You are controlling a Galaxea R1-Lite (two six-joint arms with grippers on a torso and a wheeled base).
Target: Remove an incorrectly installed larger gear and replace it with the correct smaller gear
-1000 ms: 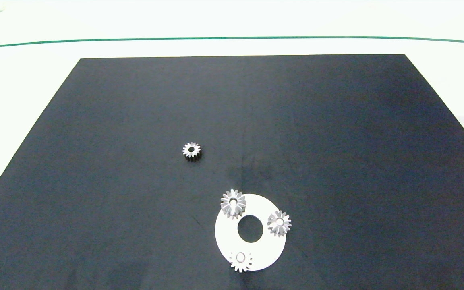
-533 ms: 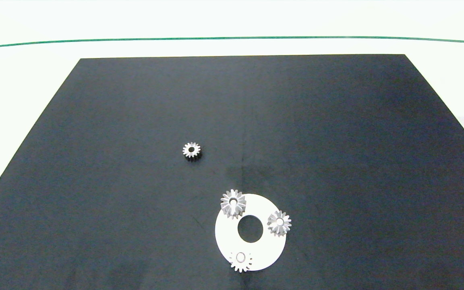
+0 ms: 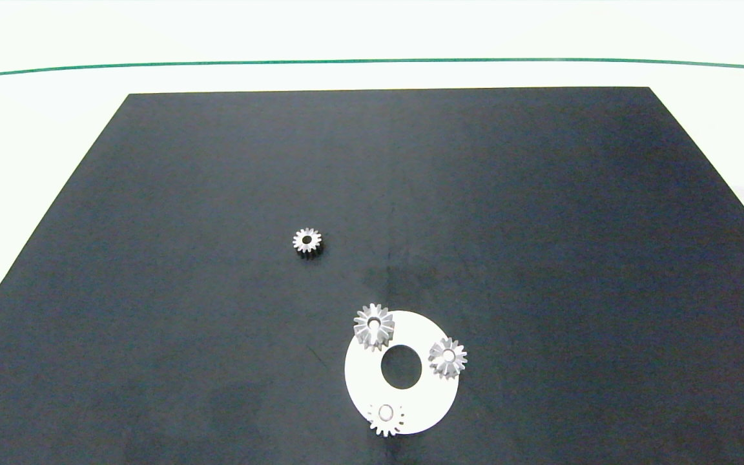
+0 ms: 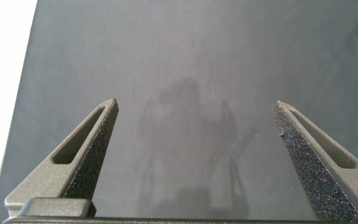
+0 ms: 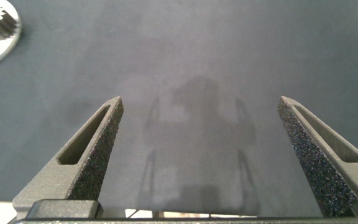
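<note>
Nothing shifted: smaller gear (image 3: 307, 241) alone on mat (image 3: 540, 194); larger gear (image 3: 373, 325) on white disc (image 3: 433, 394). Left gripper (image 4: 196, 107), right gripper (image 5: 201, 103) spread wide, arms outside head view.

Probably a lab test area: black mat (image 3: 540, 194) on white floor (image 3: 372, 32) with green line (image 3: 372, 61).
</note>
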